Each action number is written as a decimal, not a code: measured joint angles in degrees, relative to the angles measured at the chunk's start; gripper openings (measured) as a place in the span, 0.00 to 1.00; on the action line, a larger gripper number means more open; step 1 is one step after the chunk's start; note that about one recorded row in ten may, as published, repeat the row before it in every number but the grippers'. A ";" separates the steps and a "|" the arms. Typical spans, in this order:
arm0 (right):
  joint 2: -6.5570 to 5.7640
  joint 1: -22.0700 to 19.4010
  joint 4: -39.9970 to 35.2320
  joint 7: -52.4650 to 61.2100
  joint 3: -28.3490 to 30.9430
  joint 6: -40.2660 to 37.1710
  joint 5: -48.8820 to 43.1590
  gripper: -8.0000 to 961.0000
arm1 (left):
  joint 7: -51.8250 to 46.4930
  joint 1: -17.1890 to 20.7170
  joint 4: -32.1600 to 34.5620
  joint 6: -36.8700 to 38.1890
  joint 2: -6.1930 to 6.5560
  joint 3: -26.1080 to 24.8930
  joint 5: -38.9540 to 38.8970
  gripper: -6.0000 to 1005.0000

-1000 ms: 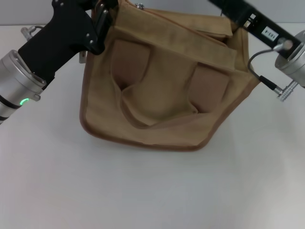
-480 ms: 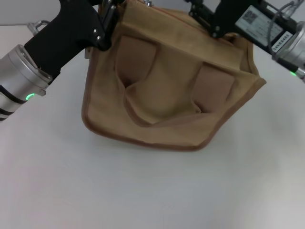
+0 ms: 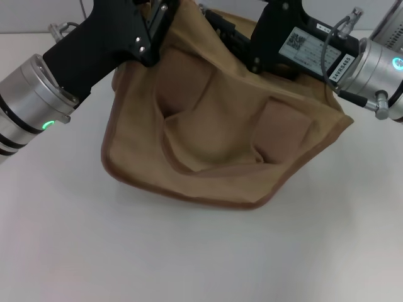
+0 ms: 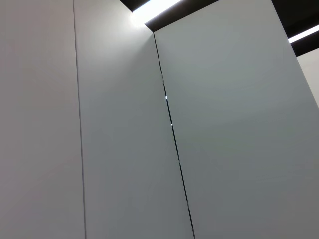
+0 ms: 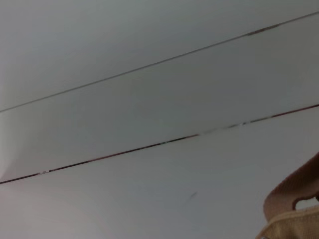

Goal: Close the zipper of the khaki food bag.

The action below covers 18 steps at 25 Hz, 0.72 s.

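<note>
Grippers, two (image 3: 165,14) (image 3: 221,28); khaki food bag (image 3: 220,132), one.

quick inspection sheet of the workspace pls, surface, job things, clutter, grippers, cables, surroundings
surface: plain white table, bare where it shows.
job's things: khaki food bag sits on the table, its front face crumpled, with a brownish strap handle sagging across it; the zipper along the top is hidden behind both grippers, so its state cannot be told.
clutter: nothing seen.
grippers: left gripper at the bag's top left corner; right gripper at the bag's top edge, nearer the middle; fingers of both hidden.
cables: grey cable looped on the right arm's wrist, off the bag.
surroundings: wrist views show pale wall panels, with ceiling lights in the left one; the right wrist view catches a bit of strap in one corner.
</note>
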 joint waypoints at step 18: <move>0.00 -0.37 -0.56 -4.62 -1.30 -0.13 0.22 0.39 | -0.31 -0.20 -0.76 0.59 0.01 -0.02 -0.36 0.06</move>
